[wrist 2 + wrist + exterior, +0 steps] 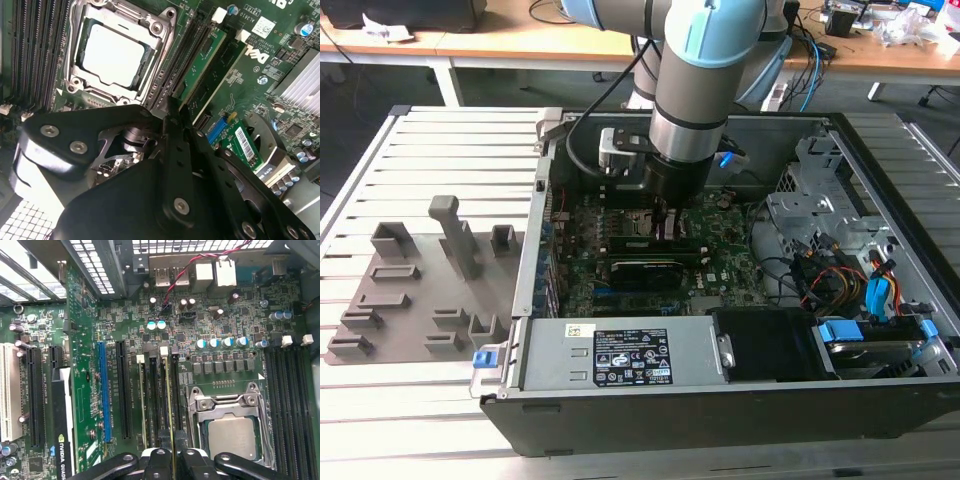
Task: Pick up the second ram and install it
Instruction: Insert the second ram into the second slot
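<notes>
Inside the open computer case [720, 400], my gripper [665, 215] hangs low over the green motherboard [725, 265], right beside the CPU socket [632, 222]. In the first wrist view my gripper [173, 460] is shut on the second ram [170, 400], a thin green stick seen edge-on. It stands upright along a memory slot next to the CPU socket [230, 432]. In the second wrist view the second ram [200, 60] runs out from between my fingertips [172, 107]. I cannot tell how deep it sits in the slot. Another green stick [231, 75] stands in a nearby slot.
A black rectangular card [645, 270] lies across the board in front of my gripper. The power supply [620, 355] and drive bay with cables [860, 290] fill the near side of the case. A grey fixture plate [420, 290] lies on the table at the exterior view's left.
</notes>
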`<state>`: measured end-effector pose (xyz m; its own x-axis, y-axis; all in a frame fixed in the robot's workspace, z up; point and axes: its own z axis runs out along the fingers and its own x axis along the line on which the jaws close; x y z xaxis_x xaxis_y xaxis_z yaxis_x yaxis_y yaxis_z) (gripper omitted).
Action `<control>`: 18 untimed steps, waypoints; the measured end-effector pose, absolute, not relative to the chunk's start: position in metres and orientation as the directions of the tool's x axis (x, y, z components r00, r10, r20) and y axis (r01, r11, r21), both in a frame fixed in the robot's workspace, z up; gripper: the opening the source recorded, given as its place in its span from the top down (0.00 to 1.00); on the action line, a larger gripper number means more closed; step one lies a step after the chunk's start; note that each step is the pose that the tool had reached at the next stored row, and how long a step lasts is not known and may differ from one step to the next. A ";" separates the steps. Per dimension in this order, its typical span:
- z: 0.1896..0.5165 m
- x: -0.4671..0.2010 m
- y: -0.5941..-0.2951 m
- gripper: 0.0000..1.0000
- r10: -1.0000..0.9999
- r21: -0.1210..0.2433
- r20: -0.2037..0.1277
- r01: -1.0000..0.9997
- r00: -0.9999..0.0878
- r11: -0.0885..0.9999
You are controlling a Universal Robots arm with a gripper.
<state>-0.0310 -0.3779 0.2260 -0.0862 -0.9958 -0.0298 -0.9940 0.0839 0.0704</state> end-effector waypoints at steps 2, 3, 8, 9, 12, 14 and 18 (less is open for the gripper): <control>0.225 -0.031 -0.378 0.86 -0.996 0.070 -0.030 -0.994 -0.086 0.084; 0.225 -0.031 -0.378 0.86 -0.996 0.070 -0.030 -0.994 -0.086 0.084; 0.226 -0.031 -0.378 0.86 -0.996 0.069 -0.030 -0.994 -0.086 0.084; 0.226 -0.032 -0.378 0.86 -0.996 0.068 -0.030 -0.994 -0.086 0.083; 0.226 -0.032 -0.378 0.86 -0.997 0.068 -0.031 -0.995 -0.076 0.074; 0.225 -0.032 -0.378 0.86 -0.996 0.069 -0.038 -0.995 -0.076 0.074; 0.225 -0.032 -0.379 0.86 -0.996 0.069 -0.039 -0.995 -0.076 0.074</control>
